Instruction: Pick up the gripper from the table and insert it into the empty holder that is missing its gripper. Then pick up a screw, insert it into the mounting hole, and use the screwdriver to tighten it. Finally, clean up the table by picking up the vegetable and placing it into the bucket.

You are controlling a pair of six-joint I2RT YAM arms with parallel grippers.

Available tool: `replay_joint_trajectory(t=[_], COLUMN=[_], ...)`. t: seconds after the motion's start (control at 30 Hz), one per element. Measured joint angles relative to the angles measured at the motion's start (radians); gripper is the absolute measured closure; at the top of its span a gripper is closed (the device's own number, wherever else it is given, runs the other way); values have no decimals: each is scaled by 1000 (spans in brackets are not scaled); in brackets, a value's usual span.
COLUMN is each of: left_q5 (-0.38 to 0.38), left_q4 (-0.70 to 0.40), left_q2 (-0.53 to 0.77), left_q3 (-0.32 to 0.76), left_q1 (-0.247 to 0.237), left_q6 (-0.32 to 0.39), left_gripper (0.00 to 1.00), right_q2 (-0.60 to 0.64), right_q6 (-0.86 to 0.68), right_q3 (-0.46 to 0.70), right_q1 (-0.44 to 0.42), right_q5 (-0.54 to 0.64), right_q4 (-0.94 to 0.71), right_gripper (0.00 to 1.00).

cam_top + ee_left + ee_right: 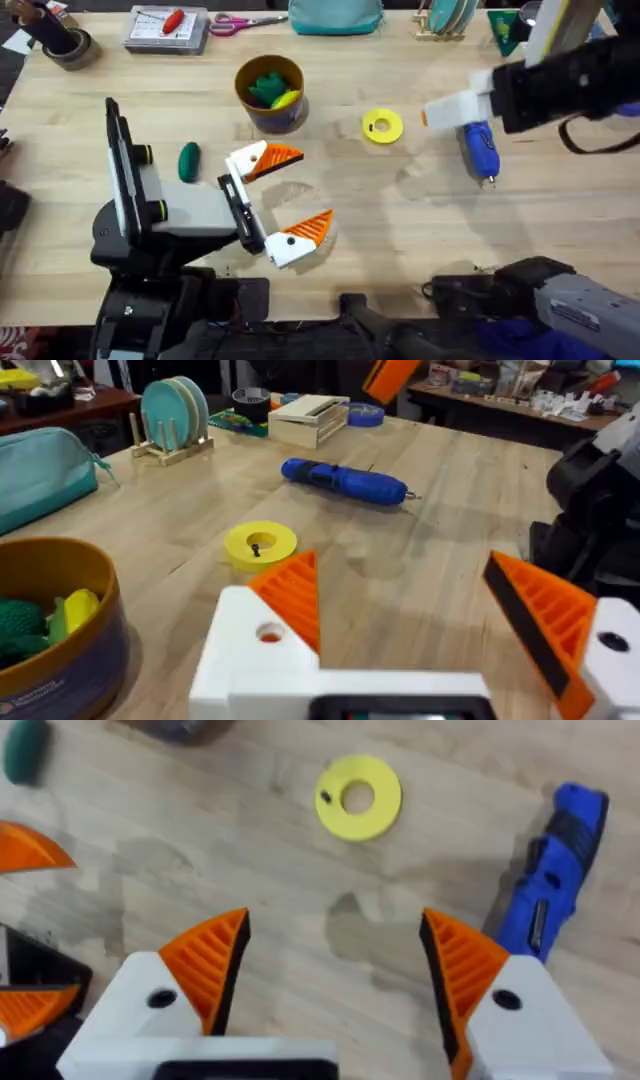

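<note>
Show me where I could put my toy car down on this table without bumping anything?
Bare wood lies in front of the yellow ring, between the left gripper and the screwdriver. The far-left stretch is bare too. It's crowded where the vegetable, bucket and left gripper sit close together.

We've got a glossy dark green oval toy vegetable point(189, 161), a blue cylindrical powered screwdriver point(479, 149), a flat yellow plastic ring point(382, 126), and orange ribbed finger pads point(212, 960) on white mounts.
</note>
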Motion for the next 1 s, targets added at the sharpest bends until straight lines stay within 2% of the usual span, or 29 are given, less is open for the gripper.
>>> replay_joint_trajectory(t=[0.17,0.47,0.73,1.0], left_q5=[0,0,0,0], left_q4=[0,0,0,0], left_q2=[0,0,0,0], left_q3=[0,0,0,0], left_q1=[0,0,0,0], left_q6=[0,0,0,0], left_gripper=[15,16,14,16], right_q2=[-12,-60,-59,35], right_q6=[-3,-1,16,49], right_q3=[0,-7,-126,-160], right_q1=[0,0,42,51], right_q5=[42,70,74,78], right_q4=[-71,-77,21,72], right_gripper=[7,7,6,7])
